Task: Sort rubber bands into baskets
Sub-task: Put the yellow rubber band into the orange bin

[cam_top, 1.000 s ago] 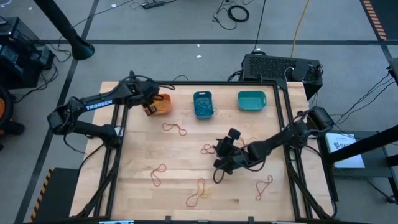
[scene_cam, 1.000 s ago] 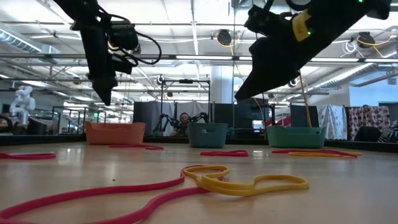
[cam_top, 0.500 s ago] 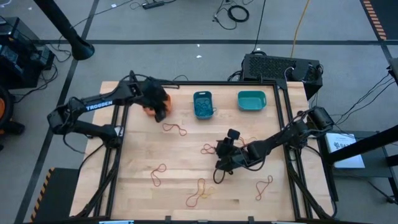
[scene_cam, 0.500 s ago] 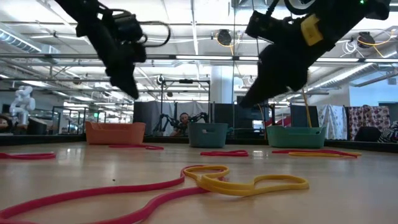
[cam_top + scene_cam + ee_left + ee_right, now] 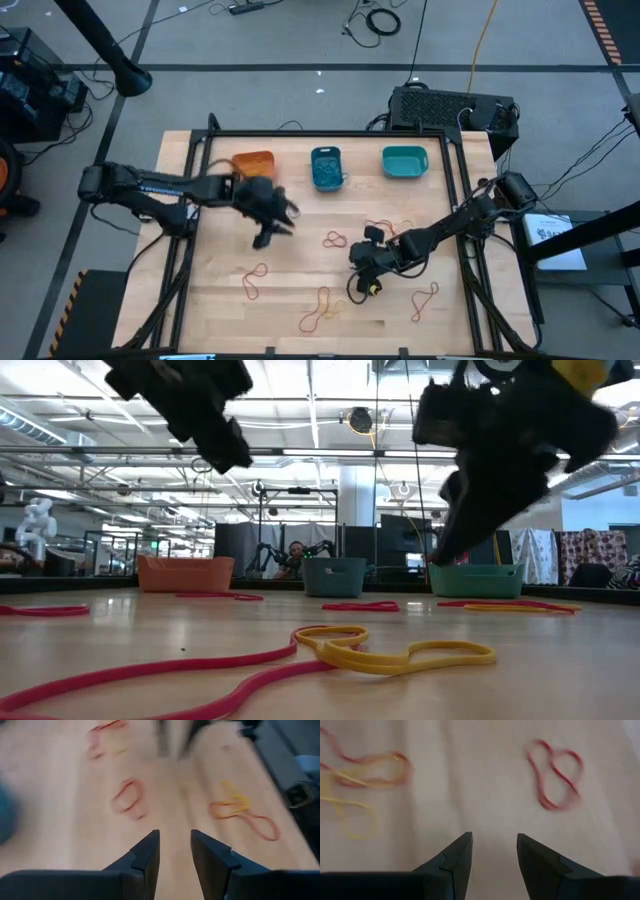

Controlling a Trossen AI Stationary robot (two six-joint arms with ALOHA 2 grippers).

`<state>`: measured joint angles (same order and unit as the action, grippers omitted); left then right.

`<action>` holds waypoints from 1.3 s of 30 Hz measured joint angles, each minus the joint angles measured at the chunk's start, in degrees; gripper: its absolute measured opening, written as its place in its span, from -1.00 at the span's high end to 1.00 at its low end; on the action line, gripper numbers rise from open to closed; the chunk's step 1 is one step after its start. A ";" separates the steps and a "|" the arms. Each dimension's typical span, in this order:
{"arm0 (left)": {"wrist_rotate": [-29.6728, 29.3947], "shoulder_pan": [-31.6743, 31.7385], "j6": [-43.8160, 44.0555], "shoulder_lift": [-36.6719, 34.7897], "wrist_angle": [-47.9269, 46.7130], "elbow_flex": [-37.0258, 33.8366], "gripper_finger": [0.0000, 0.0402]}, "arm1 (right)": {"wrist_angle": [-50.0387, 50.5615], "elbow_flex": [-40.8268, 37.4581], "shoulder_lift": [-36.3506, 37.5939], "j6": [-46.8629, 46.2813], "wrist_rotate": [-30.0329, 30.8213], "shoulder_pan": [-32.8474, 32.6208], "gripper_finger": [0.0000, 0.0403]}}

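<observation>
High view shows my left gripper (image 5: 275, 222) and right gripper (image 5: 362, 272) over the table's middle, fingers apart, holding nothing. I think I am hunting the next rubber bands (image 5: 254, 281), thin bendy loops on smooth wood. Three rounded plastic baskets (image 5: 327, 168) sit along the far edge.

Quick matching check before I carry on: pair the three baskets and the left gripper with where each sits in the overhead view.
Things:
1. orange basket
2. blue basket
3. teal basket
4. left gripper

Places:
A. middle of the basket row
B. row's right end
C. over bare tabletop, nearer than the baskets
D. row's left end

Pairs: 1-D, 2-A, 3-B, 4-C
</observation>
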<state>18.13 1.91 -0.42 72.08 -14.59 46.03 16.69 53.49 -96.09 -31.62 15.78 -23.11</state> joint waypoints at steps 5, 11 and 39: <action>-2.10 -7.72 0.43 3.06 18.60 -6.26 0.42 | 9.91 0.00 0.12 -5.31 9.16 0.42 0.26; -9.58 -13.17 1.67 11.30 44.25 -12.44 0.42 | 20.46 0.00 0.20 -15.70 15.54 1.69 0.26; -10.03 -15.46 4.63 24.61 61.63 -12.82 0.42 | 8.74 -9.75 0.04 -15.47 3.98 5.16 0.85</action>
<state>8.10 -13.54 4.21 96.68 47.05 33.21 25.43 43.75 -96.05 -47.10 19.76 -17.96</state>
